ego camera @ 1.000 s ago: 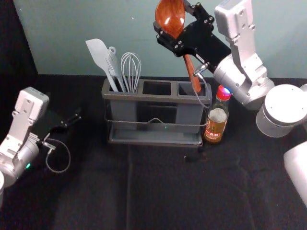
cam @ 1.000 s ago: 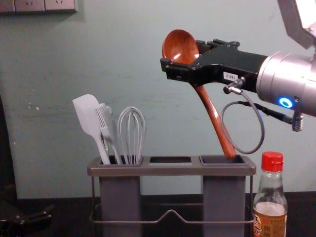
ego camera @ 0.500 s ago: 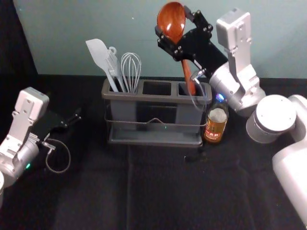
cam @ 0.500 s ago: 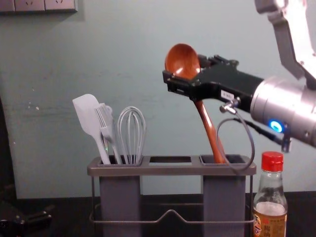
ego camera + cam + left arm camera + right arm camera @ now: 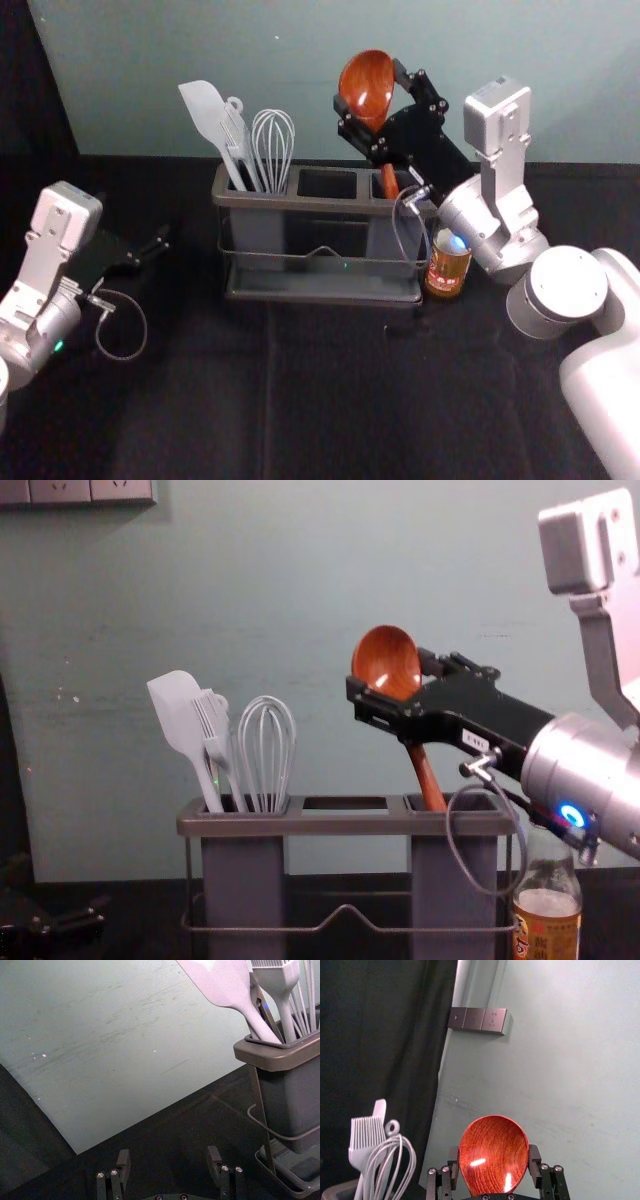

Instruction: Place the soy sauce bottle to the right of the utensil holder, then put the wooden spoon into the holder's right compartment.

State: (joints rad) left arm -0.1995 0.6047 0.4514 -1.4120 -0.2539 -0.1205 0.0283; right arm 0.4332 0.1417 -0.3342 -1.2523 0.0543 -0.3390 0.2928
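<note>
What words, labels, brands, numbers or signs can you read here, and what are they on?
Nothing reads for certain.
Label on the bottle: characters, too blurred to quote.
Sticker on the right gripper, above the holder: too small to read.
Left gripper, left of the holder: none seen.

From here I can make out writing on the clear glass bottle [image 5: 549,880] standing just right of the grey utensil holder [image 5: 350,825]: its yellow-brown paper label [image 5: 556,932] carries stacked Chinese characters that look like 酱油, "soy sauce". The small white sticker [image 5: 475,740] on the black right gripper [image 5: 389,673] has marks too small to read.
</note>
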